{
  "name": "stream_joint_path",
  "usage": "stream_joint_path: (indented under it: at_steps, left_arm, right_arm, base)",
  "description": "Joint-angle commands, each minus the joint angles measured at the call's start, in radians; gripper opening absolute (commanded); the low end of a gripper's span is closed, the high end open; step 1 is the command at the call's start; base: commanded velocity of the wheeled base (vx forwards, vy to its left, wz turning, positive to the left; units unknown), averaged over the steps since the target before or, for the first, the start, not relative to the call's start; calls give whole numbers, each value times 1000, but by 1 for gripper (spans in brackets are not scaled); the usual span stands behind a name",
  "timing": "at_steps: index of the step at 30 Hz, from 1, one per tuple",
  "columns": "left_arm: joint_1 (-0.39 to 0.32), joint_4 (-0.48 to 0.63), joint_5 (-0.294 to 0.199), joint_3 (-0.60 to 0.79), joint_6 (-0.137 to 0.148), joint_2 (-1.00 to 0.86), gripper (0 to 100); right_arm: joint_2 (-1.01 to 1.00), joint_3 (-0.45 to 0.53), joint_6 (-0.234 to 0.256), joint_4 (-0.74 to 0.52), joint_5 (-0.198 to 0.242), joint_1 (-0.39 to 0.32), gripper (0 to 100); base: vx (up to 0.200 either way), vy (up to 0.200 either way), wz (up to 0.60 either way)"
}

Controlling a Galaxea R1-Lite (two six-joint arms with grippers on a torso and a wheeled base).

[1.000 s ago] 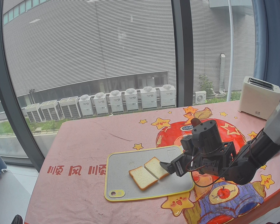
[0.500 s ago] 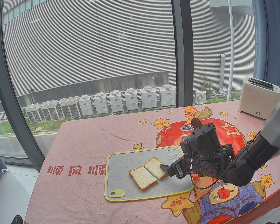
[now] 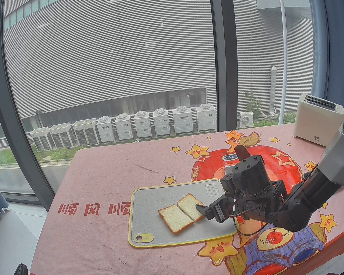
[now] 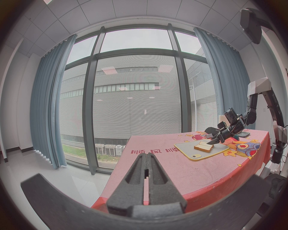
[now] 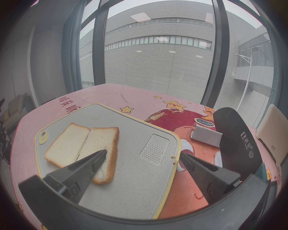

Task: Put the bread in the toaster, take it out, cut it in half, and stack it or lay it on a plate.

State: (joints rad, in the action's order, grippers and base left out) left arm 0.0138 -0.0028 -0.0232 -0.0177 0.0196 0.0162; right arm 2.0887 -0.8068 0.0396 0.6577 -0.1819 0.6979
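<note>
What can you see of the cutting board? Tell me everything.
The cutting board is a flat grey rectangle with rounded corners and a yellow rim, plastic by its look. One corner holds a yellow tab with a hole, another a dimpled patch. It lies on the pink tablecloth. Two bread halves rest on it side by side, and the open right gripper hangs over its edge.

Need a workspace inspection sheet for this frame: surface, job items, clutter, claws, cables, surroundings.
Surface: table under a pink cartoon cloth; grey cutting board near the front.
Job's things: left bread half and right bread half side by side on the board; toaster at far right.
Clutter: black blade-shaped thing and white block beyond the board.
Grippers: right claw open, one fingertip at the right half; left claw shut, low off the table.
Cables: black loops at the right wrist.
Surroundings: window wall, blue curtains.
</note>
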Motion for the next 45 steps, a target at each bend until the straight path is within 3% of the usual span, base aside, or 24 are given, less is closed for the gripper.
stream_joint_path:
  at_steps: [1,7,8,34,45]
  left_arm:
    - [0,0,0,18,0,-16,0]
    - [0,0,0,18,0,-16,0]
    - [0,0,0,18,0,-16,0]
    - [0,0,0,18,0,-16,0]
    - [-2,0,0,18,0,-16,0]
  right_arm:
    - [4,6,-1,-4,1,2,100]
    - [4,8,-1,-4,1,2,100]
    - [4,8,-1,-4,1,2,0]
    - [19,15,-1,5,-8,11,0]
    - [-73,17,-1,10,-8,12,0]
  base:
    - [0,0,0]
    - [0,0,0]
    - [0,0,0]
    - [0,0,0]
    - [0,0,0]
